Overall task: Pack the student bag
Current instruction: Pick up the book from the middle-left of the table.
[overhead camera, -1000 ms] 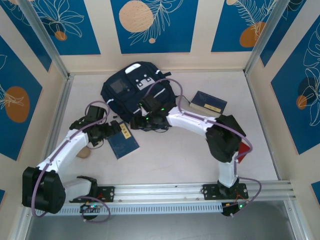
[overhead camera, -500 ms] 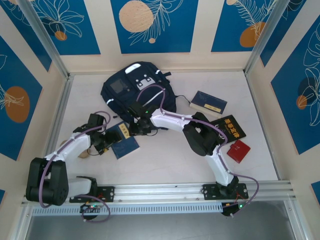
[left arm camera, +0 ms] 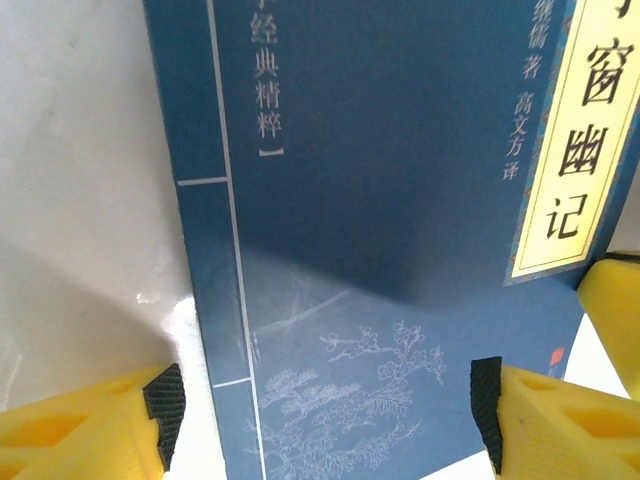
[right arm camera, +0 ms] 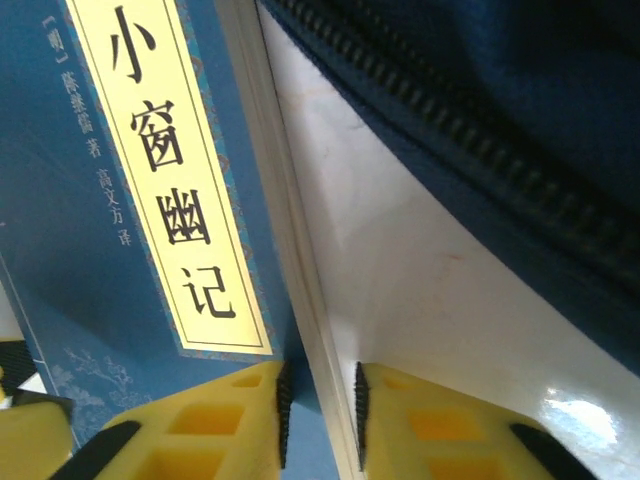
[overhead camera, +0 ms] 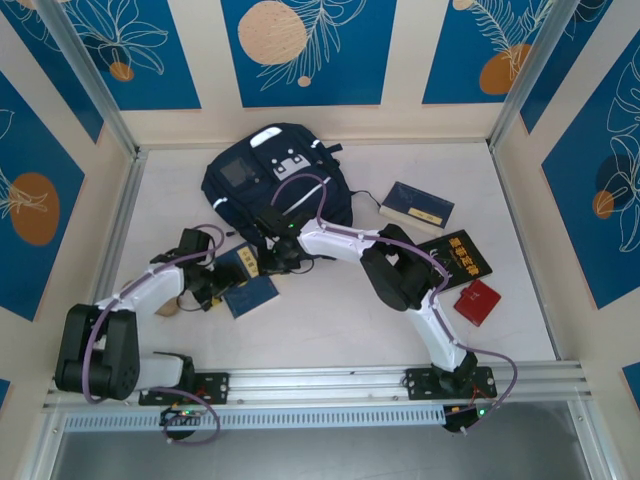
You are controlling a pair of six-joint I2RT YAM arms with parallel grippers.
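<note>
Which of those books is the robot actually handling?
The blue book lying at the near edge of the backpack, left of the rest: both pairs of jaws are at it. The others lie apart, untouched.

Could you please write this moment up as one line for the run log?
task: pack student bag | left gripper: open over blue book | right gripper: shut on book edge, outside bag

student bag [overhead camera: 250, 195], blue book [overhead camera: 252, 292] crowding left and back left, front tabletop [overhead camera: 325, 320] bare
</note>
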